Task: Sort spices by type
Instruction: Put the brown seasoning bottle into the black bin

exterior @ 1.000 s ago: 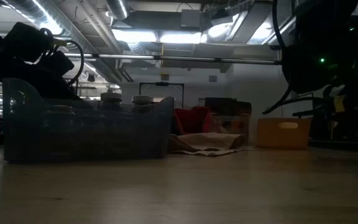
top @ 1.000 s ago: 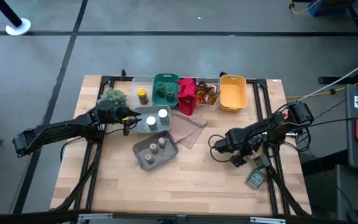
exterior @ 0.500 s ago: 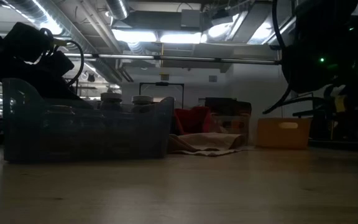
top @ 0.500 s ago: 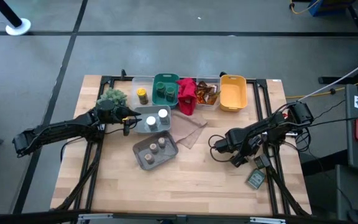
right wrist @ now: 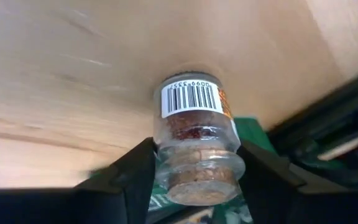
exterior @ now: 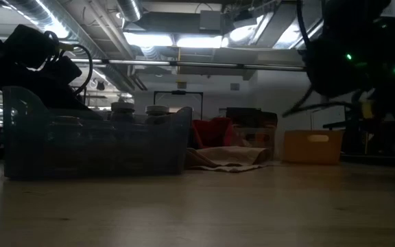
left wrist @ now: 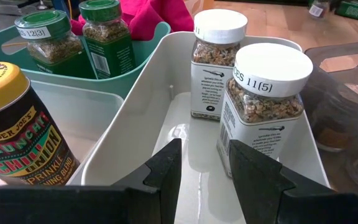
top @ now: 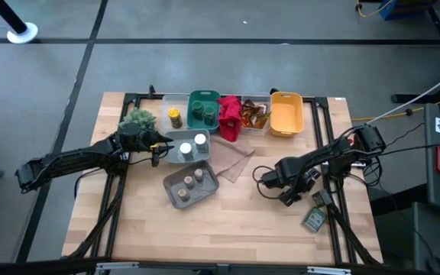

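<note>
I'm seeing most jars binned: white-lids in the white bin, tan-lids in the grey bin. My right gripper is pinching a cork jar over the table's right side. A packet lies unsorted. The left gripper is hovering half-open, empty.

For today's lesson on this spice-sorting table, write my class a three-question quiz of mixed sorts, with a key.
1. True or false: the right gripper has a small glass jar with a cork stopper between its fingers.
2. What lid colour have the two jars in the white bin in front of the left gripper? A white, B green, C yellow.
3. Fill in: the two green-lidded jars stand in the ____ bin.

Key: 1 true; 2 A; 3 teal.
</note>
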Tool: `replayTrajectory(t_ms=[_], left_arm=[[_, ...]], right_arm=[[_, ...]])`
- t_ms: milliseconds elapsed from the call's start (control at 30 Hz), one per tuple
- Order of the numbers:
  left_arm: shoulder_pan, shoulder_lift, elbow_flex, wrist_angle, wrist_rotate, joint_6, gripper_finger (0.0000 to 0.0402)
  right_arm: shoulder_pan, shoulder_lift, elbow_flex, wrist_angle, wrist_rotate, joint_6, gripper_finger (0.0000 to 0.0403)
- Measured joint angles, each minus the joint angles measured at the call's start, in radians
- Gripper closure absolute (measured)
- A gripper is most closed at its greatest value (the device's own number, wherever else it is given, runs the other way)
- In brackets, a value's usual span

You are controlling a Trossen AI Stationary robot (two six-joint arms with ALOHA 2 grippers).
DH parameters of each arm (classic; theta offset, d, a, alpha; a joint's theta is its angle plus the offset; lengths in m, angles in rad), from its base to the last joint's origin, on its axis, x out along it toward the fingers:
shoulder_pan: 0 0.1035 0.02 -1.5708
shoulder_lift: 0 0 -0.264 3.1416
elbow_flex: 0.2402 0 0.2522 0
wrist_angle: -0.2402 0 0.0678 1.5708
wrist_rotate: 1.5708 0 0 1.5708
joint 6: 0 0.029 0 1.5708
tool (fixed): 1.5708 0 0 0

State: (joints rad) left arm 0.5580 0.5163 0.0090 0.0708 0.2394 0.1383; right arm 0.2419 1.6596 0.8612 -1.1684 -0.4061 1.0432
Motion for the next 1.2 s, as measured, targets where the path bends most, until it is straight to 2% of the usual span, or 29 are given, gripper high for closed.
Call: replayTrajectory(t_ms=[367, 767, 1033, 1200], left_arm=[[0.0, 0.0, 0.0, 0.0, 0.0, 0.0, 0.0274], [0.0, 0.0, 0.0, 0.0, 0.0, 0.0, 0.0274], [0.0, 0.0, 0.0, 0.0, 0.0, 0.0, 0.0274], [0.0, 0.0, 0.0, 0.0, 0.0, 0.0, 0.0274]], right_arm=[[-0.027, 0.0, 0.225, -0.052, 0.048, 0.0, 0.0206], [-0.129, 0.0, 0.529, -0.017, 0.194, 0.0, 0.0208], [-0.146, 0.004, 0.574, 0.188, 0.29, -0.044, 0.0209], [-0.152, 0.062, 0.575, 0.348, 0.311, -0.133, 0.0209]])
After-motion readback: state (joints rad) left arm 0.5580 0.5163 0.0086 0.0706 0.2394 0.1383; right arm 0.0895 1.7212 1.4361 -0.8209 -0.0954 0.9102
